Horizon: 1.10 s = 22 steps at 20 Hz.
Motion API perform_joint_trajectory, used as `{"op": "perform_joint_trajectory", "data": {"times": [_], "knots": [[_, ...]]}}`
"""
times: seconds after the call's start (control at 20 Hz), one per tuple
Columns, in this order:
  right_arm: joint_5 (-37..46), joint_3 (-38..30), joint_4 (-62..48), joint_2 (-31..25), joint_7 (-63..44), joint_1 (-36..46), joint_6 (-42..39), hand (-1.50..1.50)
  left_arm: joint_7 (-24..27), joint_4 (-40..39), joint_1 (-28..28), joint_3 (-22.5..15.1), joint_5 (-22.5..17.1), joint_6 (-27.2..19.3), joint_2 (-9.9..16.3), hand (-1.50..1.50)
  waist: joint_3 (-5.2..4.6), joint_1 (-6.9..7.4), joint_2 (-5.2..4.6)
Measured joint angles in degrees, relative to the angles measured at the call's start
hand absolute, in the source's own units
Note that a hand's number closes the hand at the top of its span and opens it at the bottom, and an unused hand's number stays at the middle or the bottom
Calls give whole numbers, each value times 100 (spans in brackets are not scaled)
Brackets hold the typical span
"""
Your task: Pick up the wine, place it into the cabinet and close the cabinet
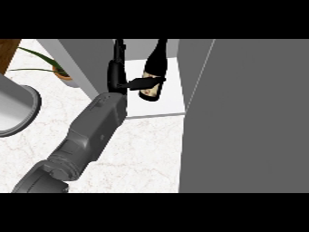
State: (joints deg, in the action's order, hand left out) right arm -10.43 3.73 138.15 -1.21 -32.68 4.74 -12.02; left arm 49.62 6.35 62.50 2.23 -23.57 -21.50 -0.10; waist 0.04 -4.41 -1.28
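Note:
A dark wine bottle (154,68) with a cream label sits inside the grey cabinet on its white shelf (166,103); its neck points toward the view's top. My left hand (116,72) reaches in from the lower left, just left of the bottle. Its fingers are straight and point up the view, and its thumb stretches right and touches the bottle's lower part by the label. The cabinet's door (257,118) stands open as a large grey panel filling the right side. My right hand does not show.
The cabinet's left wall (83,63) is right beside my forearm. A potted plant (58,71) stands behind it on the white marble counter (143,149). A large grey round vessel (6,108) lies at the left edge.

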Motion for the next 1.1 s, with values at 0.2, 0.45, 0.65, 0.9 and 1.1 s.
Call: {"op": "perform_joint_trajectory", "data": {"times": [0.2,0.45,0.65,0.9,1.1], "knots": [[1,36,23,0,32,-107,-18,-150,-9,-14,-2,-39,6,118,-2,-150,-6,7,8],[0,110,-2,27,9,-84,4,-150,35,66,-60,-85,-208,379,1,-150,-5,-17,33],[-10,70,-1,26,-73,-10,67,-150,51,150,-97,-172,-419,493,-5,-150,-12,-5,41],[14,180,2,52,-124,-10,138,-150,-1,390,-242,-514,-715,626,-5,-150,-16,13,70],[31,179,-9,56,-157,77,203,-150,-99,782,-529,-944,-1092,558,3,-150,-9,38,105]]}}
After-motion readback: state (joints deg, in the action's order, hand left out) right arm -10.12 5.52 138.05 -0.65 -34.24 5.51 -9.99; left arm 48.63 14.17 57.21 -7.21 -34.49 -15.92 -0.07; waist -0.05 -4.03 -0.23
